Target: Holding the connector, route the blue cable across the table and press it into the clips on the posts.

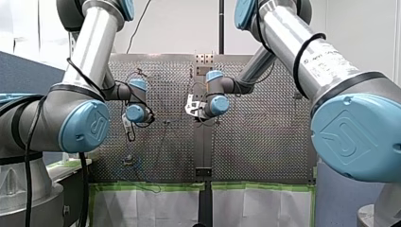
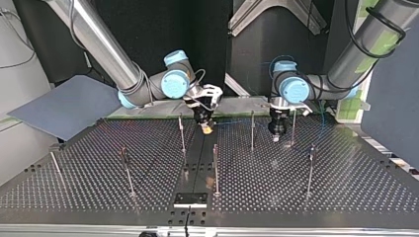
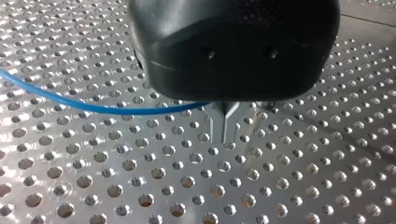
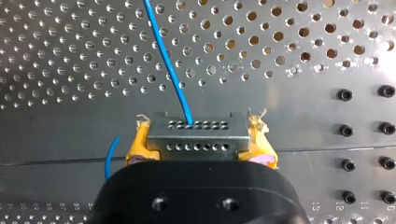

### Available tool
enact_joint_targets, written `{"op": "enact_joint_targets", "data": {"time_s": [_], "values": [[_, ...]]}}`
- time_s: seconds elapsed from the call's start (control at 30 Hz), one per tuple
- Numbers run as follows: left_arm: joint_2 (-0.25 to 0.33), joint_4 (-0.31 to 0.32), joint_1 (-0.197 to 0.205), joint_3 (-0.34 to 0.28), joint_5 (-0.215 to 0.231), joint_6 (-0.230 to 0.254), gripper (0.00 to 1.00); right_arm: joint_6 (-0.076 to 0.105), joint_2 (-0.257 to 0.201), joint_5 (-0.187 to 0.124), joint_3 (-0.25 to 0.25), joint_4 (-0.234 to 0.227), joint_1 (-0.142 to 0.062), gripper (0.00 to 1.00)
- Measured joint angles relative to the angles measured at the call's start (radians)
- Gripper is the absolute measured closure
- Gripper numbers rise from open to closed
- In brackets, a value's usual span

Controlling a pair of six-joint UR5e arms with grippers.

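Note:
My right gripper point(image 4: 198, 140) is shut with its yellow pads on the grey connector point(image 4: 196, 133), low over the perforated table. The blue cable point(image 4: 166, 60) leaves the connector's top and runs away across the plate. In the top view my right gripper point(image 2: 206, 127) hangs near the table's middle back, and my left gripper point(image 2: 277, 134) stands to its right, close to a post point(image 2: 293, 126). In the left wrist view the metal fingers point(image 3: 219, 123) are together just above the plate, and the blue cable point(image 3: 93, 106) runs in to their base under the black body.
Several thin upright posts stand on the table point(image 2: 346, 182), among them one point(image 2: 181, 133) beside my right gripper, one point(image 2: 252, 129) between the grippers and one point(image 2: 215, 168) nearer the front. A black plate point(image 2: 190, 198) sits at the front middle.

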Motion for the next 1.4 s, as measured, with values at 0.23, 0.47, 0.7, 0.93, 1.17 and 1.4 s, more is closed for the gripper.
{"op": "enact_joint_targets", "data": {"time_s": [0.23, 0.47, 0.7, 0.93, 1.17, 1.4], "values": [[0.001, -0.040, 0.002, 0.000, 0.001, 0.008, 0.21, 0.000, 0.000, 0.000, 0.000, 0.002, -0.002, 1.00], [0.001, -0.094, 0.000, -0.002, -0.005, 0.049, 0.01, 0.000, 0.000, -0.002, 0.001, 0.004, -0.003, 1.00], [0.015, -0.157, -0.013, -0.028, -0.037, 0.098, 0.01, 0.000, 0.000, -0.005, 0.001, 0.008, -0.008, 1.00], [0.064, -0.152, -0.024, -0.084, -0.044, 0.082, 0.01, 0.000, 0.000, -0.009, 0.001, 0.013, -0.020, 1.00], [0.120, -0.102, -0.054, -0.140, -0.059, 0.050, 0.01, -0.001, 0.001, -0.009, 0.002, 0.014, -0.030, 1.00], [0.186, -0.103, -0.076, -0.206, -0.074, 0.052, 0.01, -0.003, 0.001, -0.009, 0.003, 0.016, -0.034, 1.00]]}}
